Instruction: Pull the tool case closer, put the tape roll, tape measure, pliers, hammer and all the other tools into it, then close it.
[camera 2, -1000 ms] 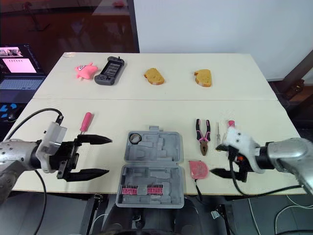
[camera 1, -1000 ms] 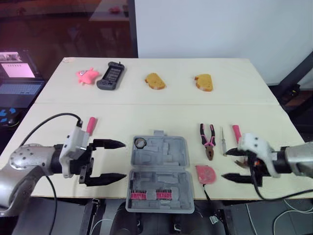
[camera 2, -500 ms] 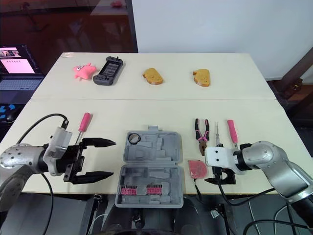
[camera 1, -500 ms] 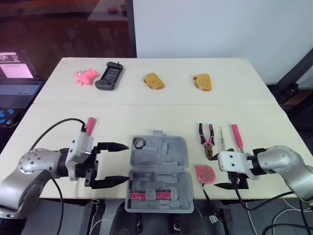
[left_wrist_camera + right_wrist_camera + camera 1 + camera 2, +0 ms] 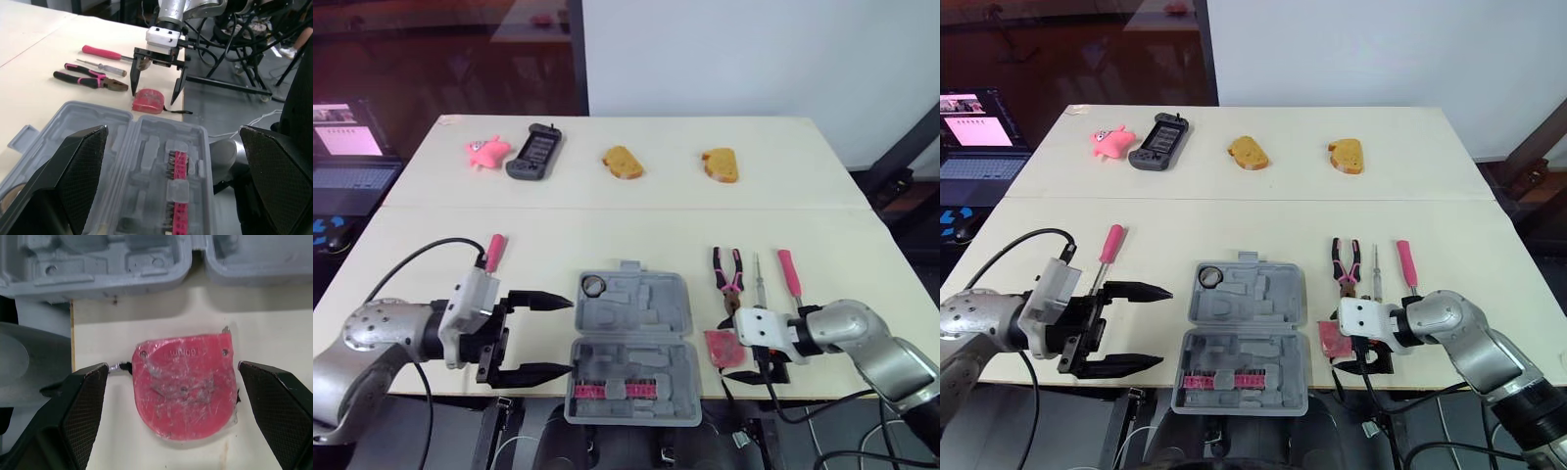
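Right end effector (image 5: 154, 94): fingers apart, one on either side of the red tape measure (image 5: 183, 384) at the near edge of the table (image 5: 607, 235), just right of the open case (image 5: 636, 313). Left end effector (image 5: 563, 336): fingers apart, just left of the case.

tape measure (image 5: 183, 384): table (image 5: 607, 235) edge just in front, narrow bare strip behind, then pliers (image 5: 728, 279); case (image 5: 631, 338) wall close on its L; pink-handled screwdriver on table L of case.
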Robot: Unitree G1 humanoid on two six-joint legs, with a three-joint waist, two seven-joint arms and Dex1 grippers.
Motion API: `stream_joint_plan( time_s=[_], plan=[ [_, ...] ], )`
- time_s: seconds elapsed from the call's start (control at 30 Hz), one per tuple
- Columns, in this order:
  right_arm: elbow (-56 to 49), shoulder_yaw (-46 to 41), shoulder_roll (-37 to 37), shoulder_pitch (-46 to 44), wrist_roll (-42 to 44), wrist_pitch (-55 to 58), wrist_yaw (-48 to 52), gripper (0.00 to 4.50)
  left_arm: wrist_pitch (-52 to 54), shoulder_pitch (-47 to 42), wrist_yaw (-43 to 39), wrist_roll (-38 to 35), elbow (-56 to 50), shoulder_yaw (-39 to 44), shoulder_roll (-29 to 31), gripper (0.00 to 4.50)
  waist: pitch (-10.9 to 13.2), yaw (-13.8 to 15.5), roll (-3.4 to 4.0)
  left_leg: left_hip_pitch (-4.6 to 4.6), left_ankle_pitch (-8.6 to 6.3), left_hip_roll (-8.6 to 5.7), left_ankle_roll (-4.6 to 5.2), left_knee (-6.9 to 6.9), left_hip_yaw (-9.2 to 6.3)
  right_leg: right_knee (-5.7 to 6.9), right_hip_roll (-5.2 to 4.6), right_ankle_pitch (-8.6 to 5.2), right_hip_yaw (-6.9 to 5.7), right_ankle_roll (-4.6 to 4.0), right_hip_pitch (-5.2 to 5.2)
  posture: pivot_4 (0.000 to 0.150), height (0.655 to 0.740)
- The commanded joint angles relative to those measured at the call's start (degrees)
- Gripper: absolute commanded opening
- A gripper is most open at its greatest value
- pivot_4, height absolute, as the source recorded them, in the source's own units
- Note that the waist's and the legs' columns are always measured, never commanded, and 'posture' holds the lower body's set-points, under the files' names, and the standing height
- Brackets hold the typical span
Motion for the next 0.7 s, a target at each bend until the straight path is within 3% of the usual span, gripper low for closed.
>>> stream_joint_plan(
  time_s=[0.03, 0.43, 0.6, 0.7],
  plan=[
    [3.52, -1.33, 1.33, -0.64, 0.4, -3.58, 0.7, 4.48, 0.32, -0.65, -0.58, -1.31, -2.08, 0.2, 0.56, 4.5, 0.0, -0.03, 0.0, 0.0, 0.0, 0.0, 0.0, 0.0, 0.01, 0.0, 0.0, 0.0, 0.0, 0.0, 0.0, 0.15, 0.7188],
    [10.55, -1.53, 5.13, -2.37, 1.49, -5.39, 2.2, 4.48, -0.63, -0.63, -2.02, 0.68, -1.54, -0.9, 1.72, 4.5, -0.01, -0.11, 0.02, 0.01, 0.01, 0.01, -0.01, 0.0, 0.04, 0.03, 0.03, 0.0, 0.0, 0.0, 0.01, 0.15, 0.7188],
    [11.65, -2.02, 7.27, -2.71, 2.38, -4.24, 1.83, 2.97, -1.11, -0.19, -1.75, 1.12, -1.47, -0.39, 1.63, 4.5, -0.01, -0.12, 0.02, 0.02, 0.02, 0.01, -0.03, 0.0, 0.03, 0.05, 0.04, 0.0, 0.0, 0.0, 0.01, 0.15, 0.7188],
    [12.18, -2.14, 7.98, -2.59, 2.03, -4.4, 1.33, 2.97, -1.36, -0.08, -1.69, 1.34, -1.29, -0.15, 1.58, 4.5, -0.02, -0.12, 0.01, 0.02, 0.02, 0.01, -0.03, 0.01, 0.03, 0.05, 0.04, 0.0, 0.0, 0.0, 0.02, 0.15, 0.7188]
  ],
)
